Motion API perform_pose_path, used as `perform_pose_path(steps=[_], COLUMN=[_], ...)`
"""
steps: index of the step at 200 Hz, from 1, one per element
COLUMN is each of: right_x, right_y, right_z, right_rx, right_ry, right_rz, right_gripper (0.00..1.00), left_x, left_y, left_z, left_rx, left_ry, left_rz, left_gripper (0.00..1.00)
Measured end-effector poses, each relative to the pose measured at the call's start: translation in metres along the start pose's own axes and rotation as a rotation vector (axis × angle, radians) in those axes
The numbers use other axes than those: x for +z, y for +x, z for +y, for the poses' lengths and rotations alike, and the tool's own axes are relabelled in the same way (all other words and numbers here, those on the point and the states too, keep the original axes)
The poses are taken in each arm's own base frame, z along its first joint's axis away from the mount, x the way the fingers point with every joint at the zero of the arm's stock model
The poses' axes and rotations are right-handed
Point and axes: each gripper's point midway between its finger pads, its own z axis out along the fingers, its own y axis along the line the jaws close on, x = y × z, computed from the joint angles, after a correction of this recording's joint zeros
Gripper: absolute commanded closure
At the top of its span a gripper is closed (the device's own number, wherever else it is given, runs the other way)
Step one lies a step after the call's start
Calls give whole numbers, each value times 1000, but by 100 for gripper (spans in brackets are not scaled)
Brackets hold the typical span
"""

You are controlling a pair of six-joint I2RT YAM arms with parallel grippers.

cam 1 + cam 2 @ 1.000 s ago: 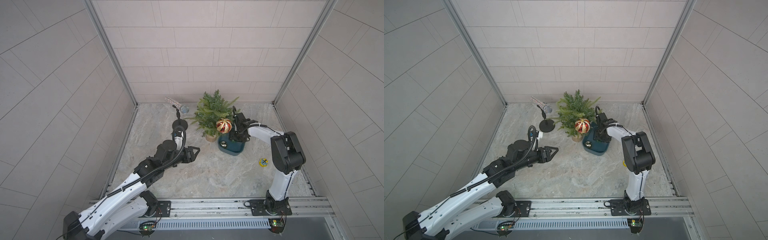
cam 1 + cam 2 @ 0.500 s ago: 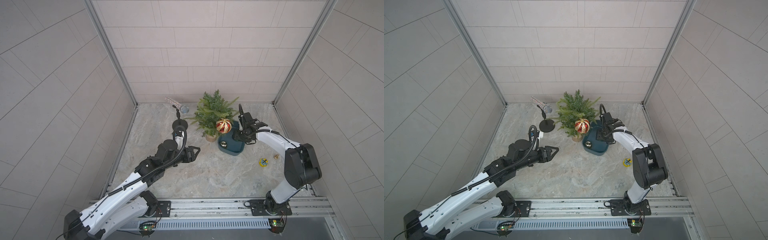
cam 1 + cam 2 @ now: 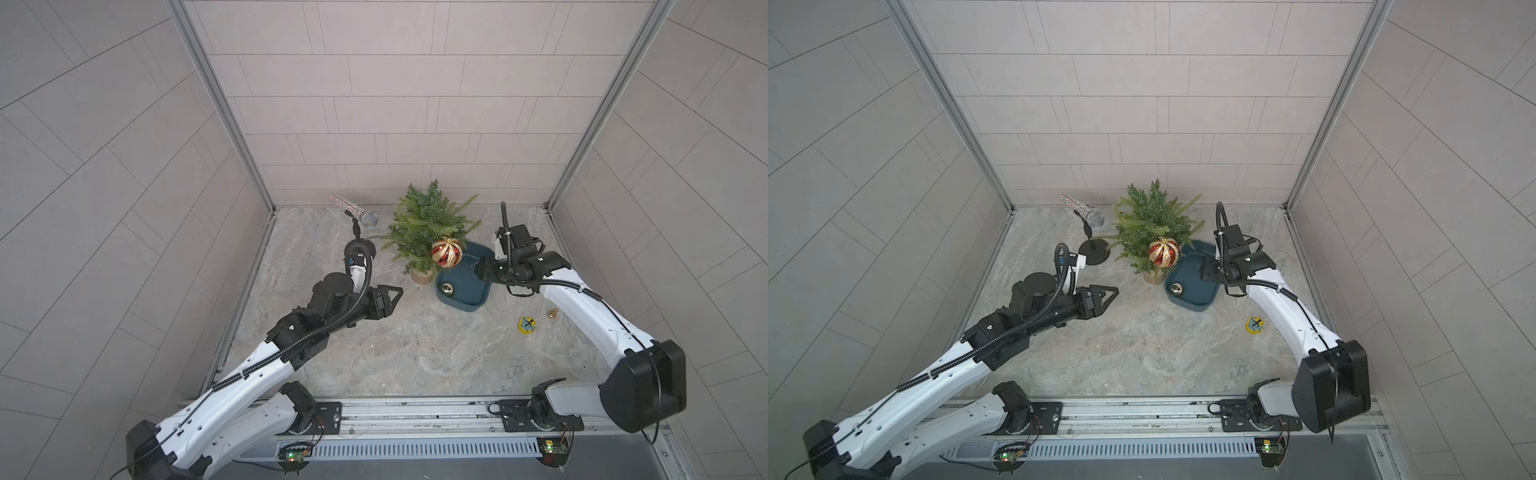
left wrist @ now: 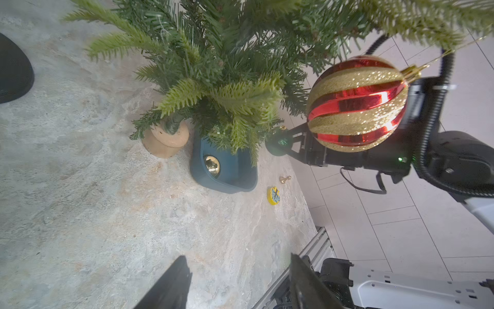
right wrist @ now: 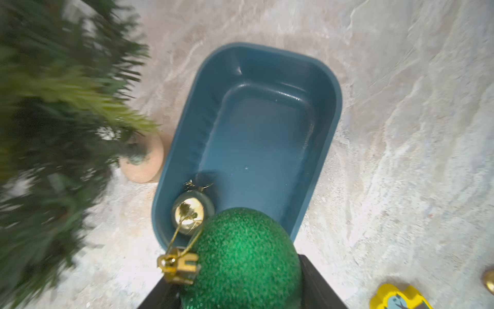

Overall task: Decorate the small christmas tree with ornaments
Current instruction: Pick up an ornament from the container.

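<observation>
Pinching green glitter ornament (image 5: 240, 256), right hand (image 3: 483, 268) above tray (image 5: 192, 133), left hand (image 3: 392, 296) spread, empty

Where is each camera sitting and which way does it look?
Top views: high over the front rail, looking down on the whole table; both show the tree, left gripper and right gripper.
Left wrist: on the left arm, looking across at the tree and striped ball; its own open fingertips show, plus the right gripper.
Right wrist: on the right arm, looking down into the tray; its jaws grip the green ball.
Shared: both wrist views show the gold ball in the tray.
</observation>
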Motion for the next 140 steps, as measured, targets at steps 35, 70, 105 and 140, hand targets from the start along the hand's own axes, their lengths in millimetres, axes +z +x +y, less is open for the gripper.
perform_pose_path(steps=[35, 70, 105, 140], right_x=[-43, -88, -127, -164], right_y=[4, 5, 1, -4], right_z=[4, 15, 39, 63], right_rx=[-7, -46, -118, -188], right_ry=[-45, -93, -173, -243], right_rz=[-54, -85, -108, -134], right_gripper=[45, 45, 45, 46], left_x=[3, 4, 2, 0], left_y=[-8, -17, -30, -47], left_z=[-12, -27, -45, -67], left_rx=[8, 21, 46, 70], left_ry=[27, 66, 108, 154], left_rz=[3, 3, -6, -22], left_gripper=[36, 39, 43, 47])
